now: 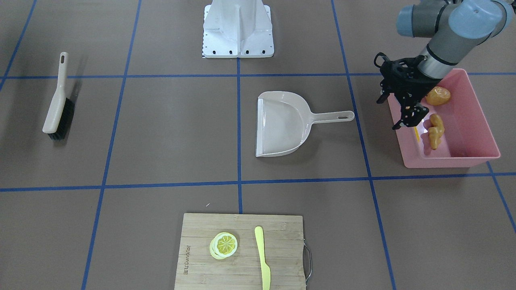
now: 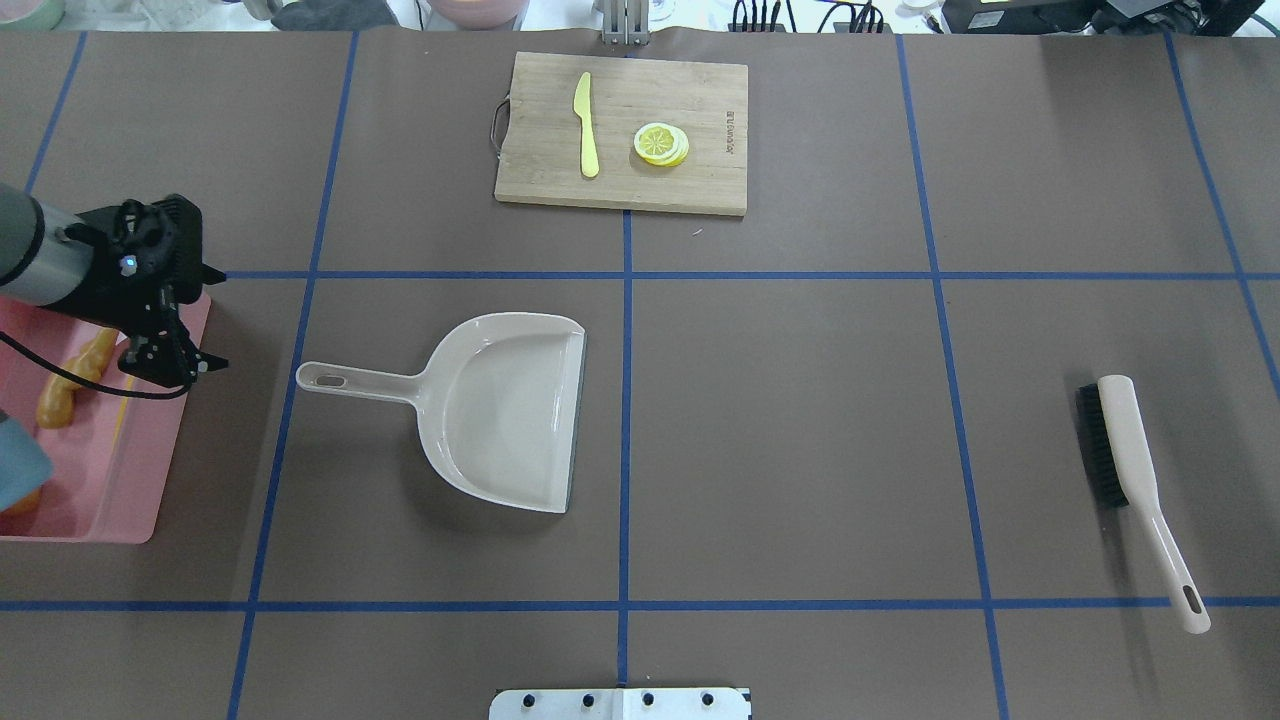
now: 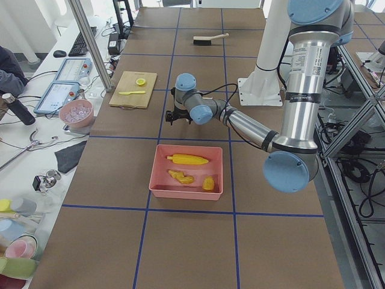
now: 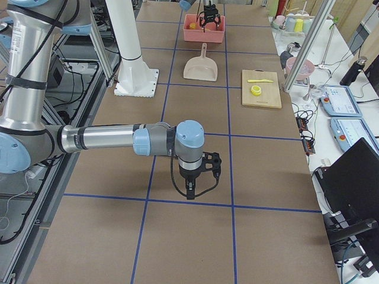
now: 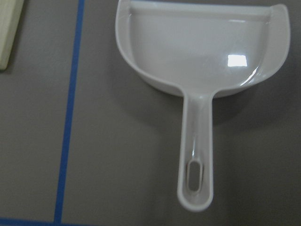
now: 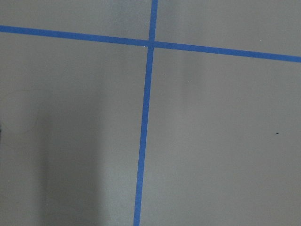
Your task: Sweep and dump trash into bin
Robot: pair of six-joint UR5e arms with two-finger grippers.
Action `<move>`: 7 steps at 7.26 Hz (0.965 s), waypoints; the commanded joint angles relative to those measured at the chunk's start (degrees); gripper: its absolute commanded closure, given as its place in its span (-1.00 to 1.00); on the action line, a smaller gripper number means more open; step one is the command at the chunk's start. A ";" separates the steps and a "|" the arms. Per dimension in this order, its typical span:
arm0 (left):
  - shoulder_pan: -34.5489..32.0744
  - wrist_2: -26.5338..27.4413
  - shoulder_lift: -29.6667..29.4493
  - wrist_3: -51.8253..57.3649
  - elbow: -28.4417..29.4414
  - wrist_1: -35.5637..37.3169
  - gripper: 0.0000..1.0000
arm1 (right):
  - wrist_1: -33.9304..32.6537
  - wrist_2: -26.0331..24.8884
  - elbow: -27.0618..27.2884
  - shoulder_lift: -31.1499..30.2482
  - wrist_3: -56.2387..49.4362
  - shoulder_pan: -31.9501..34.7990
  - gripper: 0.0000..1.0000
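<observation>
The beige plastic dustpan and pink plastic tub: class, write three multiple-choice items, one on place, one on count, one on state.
1. Where does the beige plastic dustpan lie?
A. On the wooden board.
B. On the brown table, between the pink rectangular plastic tub and the beige hand brush.
C. Inside the tub.

2. How many toy foods lie in the tub?
A. One.
B. Two.
C. Three.

3. What state is the dustpan in?
A. Empty.
B. Holding a lemon slice.
C. Upside down.

Key:
1 B, it lies on the table between them.
2 C, a yellow corn cob, a tan ginger root and a brown potato.
3 A, its pan is bare.
</observation>
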 commanded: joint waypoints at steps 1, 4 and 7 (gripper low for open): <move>-8.21 -1.21 8.86 -6.91 -3.11 -0.06 -0.98 | -0.11 -0.64 -3.97 4.43 0.06 0.04 -1.00; -17.29 -6.94 16.36 -23.38 -3.13 0.20 -0.98 | 0.15 -0.47 -4.61 5.43 0.14 0.04 -1.00; -20.63 -4.33 19.71 -35.48 -2.08 0.20 -0.98 | 0.41 -0.56 -5.22 5.17 0.06 0.04 -1.00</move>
